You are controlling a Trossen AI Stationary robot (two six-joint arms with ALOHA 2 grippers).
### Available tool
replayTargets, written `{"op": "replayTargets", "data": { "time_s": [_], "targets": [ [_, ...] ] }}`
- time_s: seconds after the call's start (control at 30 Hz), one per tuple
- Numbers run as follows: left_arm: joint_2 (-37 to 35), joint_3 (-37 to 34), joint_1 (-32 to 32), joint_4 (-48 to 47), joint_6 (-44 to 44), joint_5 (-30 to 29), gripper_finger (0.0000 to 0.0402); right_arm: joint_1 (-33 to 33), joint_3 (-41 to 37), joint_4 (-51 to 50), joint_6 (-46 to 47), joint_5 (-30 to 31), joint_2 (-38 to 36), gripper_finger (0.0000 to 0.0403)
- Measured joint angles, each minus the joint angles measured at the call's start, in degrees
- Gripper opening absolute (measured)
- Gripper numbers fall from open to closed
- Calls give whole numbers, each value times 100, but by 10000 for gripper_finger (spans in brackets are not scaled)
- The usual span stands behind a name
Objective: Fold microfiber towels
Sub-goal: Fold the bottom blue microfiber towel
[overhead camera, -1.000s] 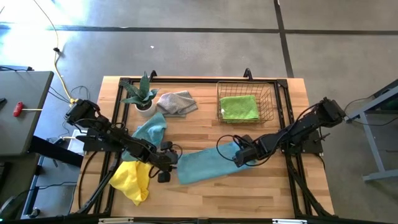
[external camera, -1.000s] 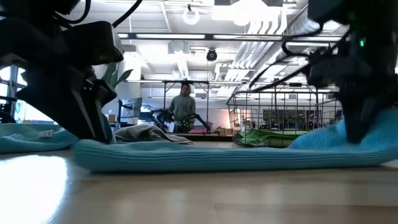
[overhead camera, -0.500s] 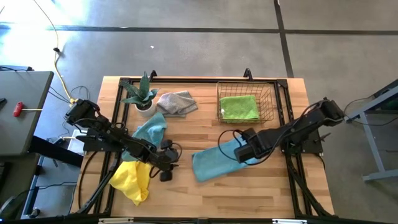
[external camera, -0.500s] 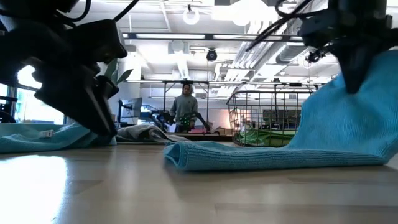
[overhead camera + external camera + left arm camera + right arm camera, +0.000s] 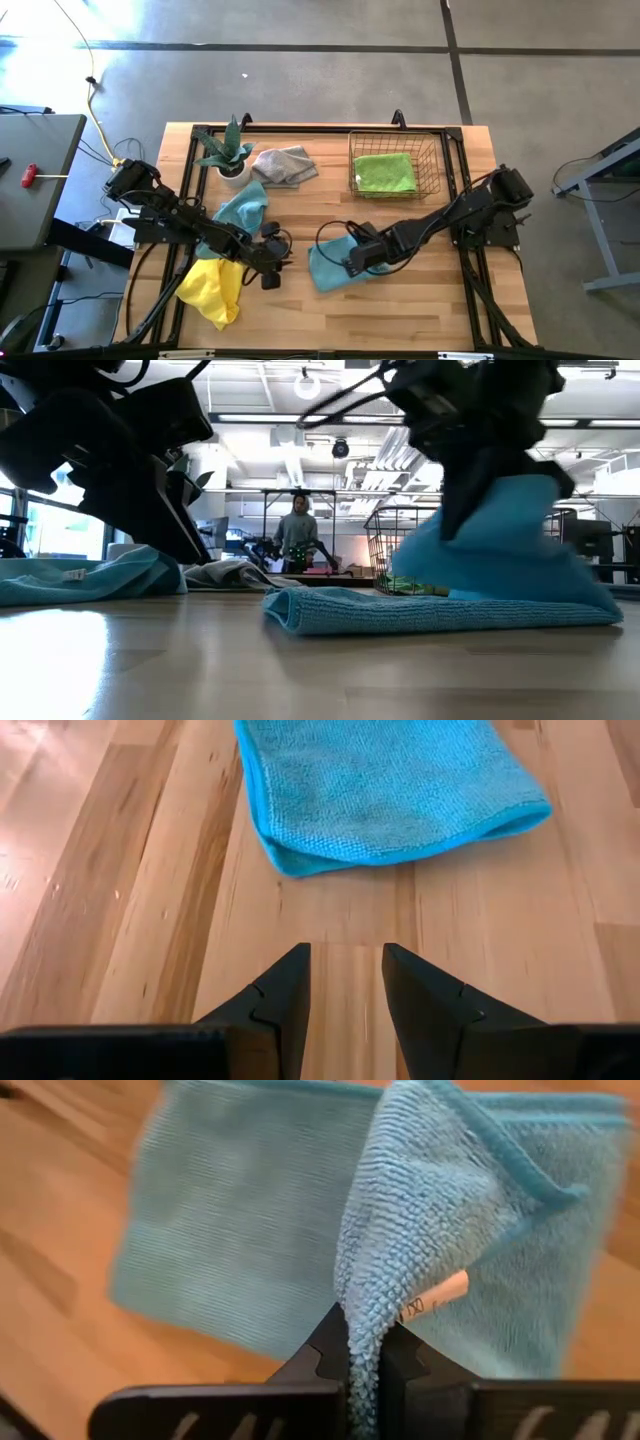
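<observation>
My left gripper's [image 5: 268, 268] two dark fingers [image 5: 283, 995] stand a little apart over bare wood, gripping nothing, with the folded edge of the light blue microfiber towel [image 5: 385, 790] lying flat just beyond their tips. In the high view this gripper sits at about eight o'clock from the table's middle. Below it, toward seven o'clock, the crumpled yellow microfiber cloth [image 5: 212, 288] lies on the light wooden slat table [image 5: 420, 310]. A second light blue cloth [image 5: 243, 208] lies bunched at nine o'clock, under my left arm. At eleven o'clock a small green spiky plant in a white pot [image 5: 228, 152] stands, and the rumpled grey cloth [image 5: 282, 164] lies just beside it.

Near the centre, at about six o'clock, my right gripper [image 5: 357, 260] is clenched on a corner of that first light blue towel [image 5: 328, 267]. The wrist view shows the pinched corner [image 5: 400, 1270] rising between my fingers, a small white tag showing at it, while the rest lies on the wood. At one o'clock a black wire basket [image 5: 440, 172] holds a folded lime green cloth [image 5: 384, 172].
</observation>
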Motion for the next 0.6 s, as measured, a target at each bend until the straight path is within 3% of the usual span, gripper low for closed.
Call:
{"op": "replayTargets", "data": {
  "time_s": [0.6],
  "targets": [
    [-4, 2, 61, 77, 859, -306, 117, -232, -1, 2468, 12, 427, 742, 0]
  ]
}}
